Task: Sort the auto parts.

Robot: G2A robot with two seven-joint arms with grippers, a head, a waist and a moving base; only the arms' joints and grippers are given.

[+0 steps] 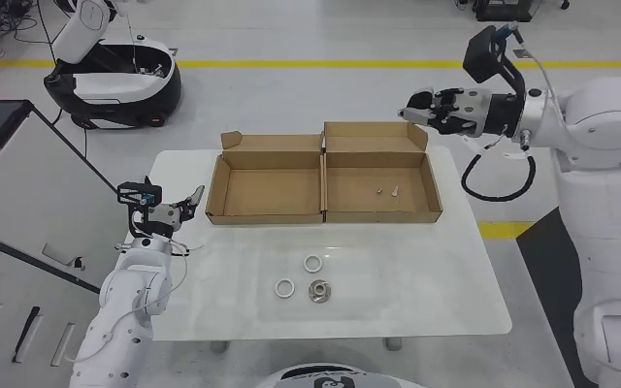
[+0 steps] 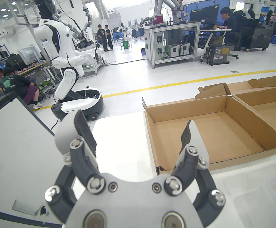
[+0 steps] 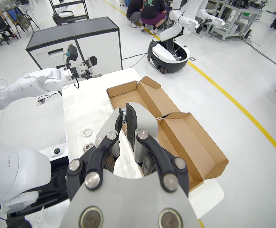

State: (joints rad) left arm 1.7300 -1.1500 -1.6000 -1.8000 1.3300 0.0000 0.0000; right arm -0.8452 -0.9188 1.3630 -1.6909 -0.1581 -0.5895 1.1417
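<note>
The right end effector (image 3: 125,115) is clamped on a threaded bolt (image 3: 123,117); the right wrist view shows the bolt's shaft running along the fingers. The top view places this end effector near the right box's (image 1: 359,184) far corner. The left end effector (image 2: 138,131), fingers apart, hovers beside the left box (image 1: 264,189). Two small bolts (image 1: 395,190) lie in the right box. Two white rings (image 1: 312,263) and a metal nut (image 1: 318,289) rest on the table (image 1: 437,281).

- The floor (image 1: 291,97) was light grey and glossy, marked with a yellow line (image 1: 291,64).
- A white cabinet with a dark top (image 3: 73,32) stood near one end of the white desk (image 1: 417,281).
- An aluminium-frame workstation (image 2: 172,43) held equipment boxes on its lower shelf.
- A monitor (image 2: 207,13) and dark chairs (image 2: 254,37) stood beyond it.
- A green bin (image 2: 125,45) stood farther back.
- Illumination was bright and even.
</note>
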